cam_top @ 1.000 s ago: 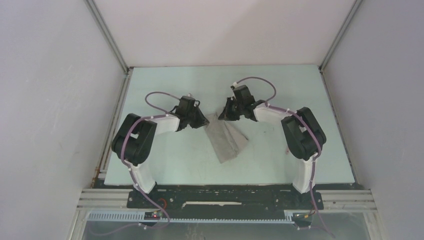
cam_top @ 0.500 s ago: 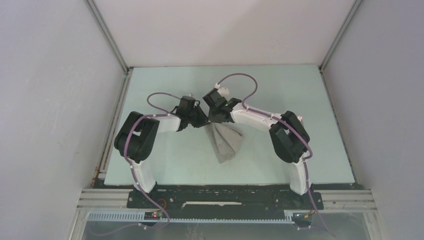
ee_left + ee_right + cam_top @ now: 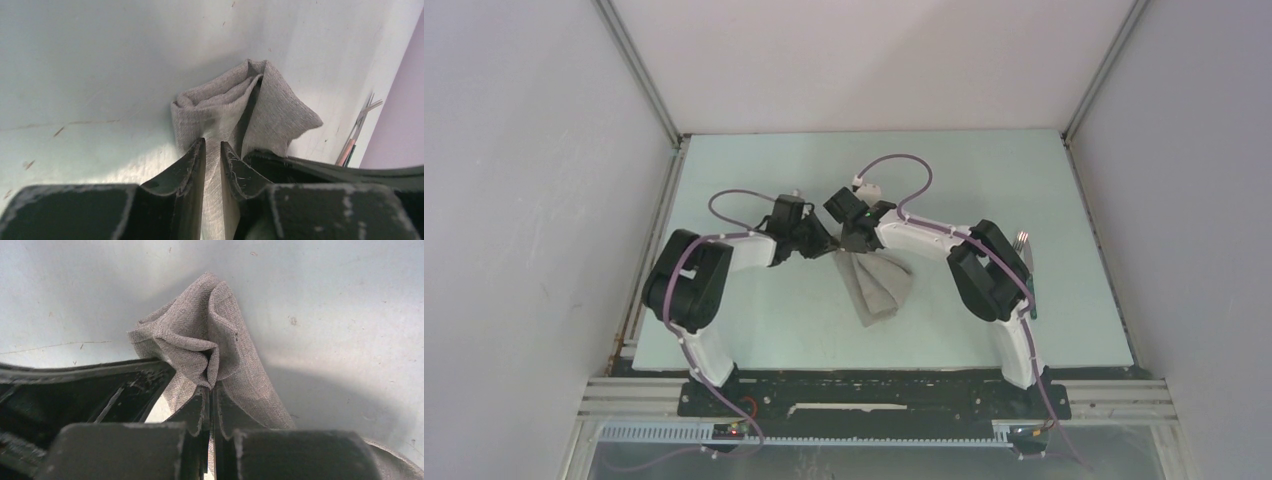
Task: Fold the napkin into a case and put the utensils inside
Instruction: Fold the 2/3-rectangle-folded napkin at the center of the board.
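The taupe-grey napkin (image 3: 877, 285) lies bunched and partly folded at the table's middle, its far end lifted. My left gripper (image 3: 829, 247) and right gripper (image 3: 856, 249) meet at that far end, nearly touching each other. In the left wrist view the left gripper (image 3: 212, 145) is slightly open at the napkin (image 3: 225, 105). In the right wrist view the right gripper (image 3: 210, 390) is shut tight on a gathered fold of the napkin (image 3: 200, 335). The utensils (image 3: 1023, 241) lie at the right, partly hidden behind the right arm; the utensils (image 3: 357, 130) show a pink handle and fork tines.
The pale green table (image 3: 754, 330) is walled by white panels on the left, back and right. A metal rail (image 3: 874, 398) runs along the near edge by the arm bases. The left gripper's dark body (image 3: 85, 390) fills the left of the right wrist view.
My right arm has swung left with its napkin corner and brought its gripper a little closer to the left one. The flat cloth has bunched up. The utensils have come into view at the right.
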`<move>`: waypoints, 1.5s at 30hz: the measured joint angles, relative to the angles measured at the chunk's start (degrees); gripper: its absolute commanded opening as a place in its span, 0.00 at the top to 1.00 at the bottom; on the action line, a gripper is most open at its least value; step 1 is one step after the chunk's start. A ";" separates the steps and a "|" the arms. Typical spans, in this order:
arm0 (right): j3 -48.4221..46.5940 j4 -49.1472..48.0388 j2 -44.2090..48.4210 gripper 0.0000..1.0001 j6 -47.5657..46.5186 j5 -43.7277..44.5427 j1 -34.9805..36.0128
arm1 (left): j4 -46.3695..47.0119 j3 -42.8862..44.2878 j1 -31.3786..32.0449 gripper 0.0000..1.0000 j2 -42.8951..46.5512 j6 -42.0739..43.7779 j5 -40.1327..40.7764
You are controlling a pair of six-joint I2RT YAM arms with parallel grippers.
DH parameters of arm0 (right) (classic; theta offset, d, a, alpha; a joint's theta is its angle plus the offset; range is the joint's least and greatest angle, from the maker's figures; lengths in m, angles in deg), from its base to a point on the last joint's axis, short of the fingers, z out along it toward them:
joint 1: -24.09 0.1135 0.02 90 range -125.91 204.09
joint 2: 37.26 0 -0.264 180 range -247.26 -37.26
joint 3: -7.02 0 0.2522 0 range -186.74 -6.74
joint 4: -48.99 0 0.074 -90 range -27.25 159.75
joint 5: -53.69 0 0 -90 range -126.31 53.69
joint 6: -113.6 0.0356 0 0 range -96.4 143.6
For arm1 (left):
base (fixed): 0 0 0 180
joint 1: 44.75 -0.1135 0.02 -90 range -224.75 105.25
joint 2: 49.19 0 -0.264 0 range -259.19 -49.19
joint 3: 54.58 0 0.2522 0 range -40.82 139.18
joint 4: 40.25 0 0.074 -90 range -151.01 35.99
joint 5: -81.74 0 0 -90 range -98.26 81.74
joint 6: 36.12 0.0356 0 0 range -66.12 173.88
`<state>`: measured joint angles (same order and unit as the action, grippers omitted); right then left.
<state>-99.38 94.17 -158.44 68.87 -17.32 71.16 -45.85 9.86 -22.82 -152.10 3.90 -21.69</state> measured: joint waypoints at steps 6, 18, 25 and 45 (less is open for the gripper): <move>0.00 -0.96 -0.13 1.00 0.98 -1.22 0.00 | -1.25 -3.43 -2.75 0.75 5.62 -0.02 -0.55; 2.80 -5.33 -0.13 0.90 1.60 -5.51 -0.31 | 1.11 -3.65 -3.58 0.78 0.87 -1.03 -3.32; 11.47 -16.63 2.58 0.61 3.26 -12.79 -2.49 | 1.86 -3.65 -3.63 0.78 0.68 -1.03 -3.56; 24.70 -40.33 9.03 0.36 4.20 -36.48 -8.31 | -4.83 -6.01 -4.81 0.76 15.58 1.29 -4.00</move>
<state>-74.68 53.84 -149.42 73.07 -53.80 62.85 -50.68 3.85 -27.62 -136.51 5.19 -25.69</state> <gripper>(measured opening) 0.592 0.228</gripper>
